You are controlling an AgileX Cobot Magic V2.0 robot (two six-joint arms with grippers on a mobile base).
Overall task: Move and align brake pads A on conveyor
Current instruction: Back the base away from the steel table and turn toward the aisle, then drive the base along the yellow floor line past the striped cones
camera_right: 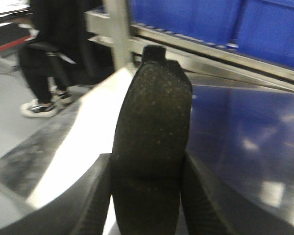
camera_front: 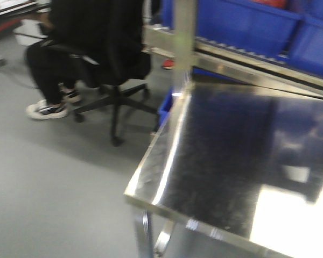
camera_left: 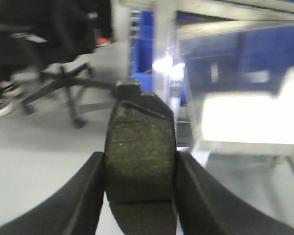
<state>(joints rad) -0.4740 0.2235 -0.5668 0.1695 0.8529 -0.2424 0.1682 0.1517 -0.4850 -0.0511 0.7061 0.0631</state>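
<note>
Carrying one brake pad in each gripper by the steel table [camera_front: 231,150].

The left gripper [camera_left: 139,169] is clamped across the narrow width of the first brake pad [camera_left: 139,132], which stands on end over the floor [camera_left: 44,161] just off the table's corner. The right gripper [camera_right: 147,171] pinches the second brake pad [camera_right: 154,112] the same way, above the table's top. Gripping across the width likely leaves the long edges free for laying each pad flat and squaring it. This looks like mid-carry, and any other pads are unseen. Beyond the table's far edge runs a roller rack [camera_front: 247,59] with blue bins [camera_front: 247,21]. A steel post [camera_front: 183,43] rises at the table's corner, and a person [camera_front: 70,32] sits on an office chair [camera_front: 116,59] off the table's open side. All of these could obstruct a swing.
</note>
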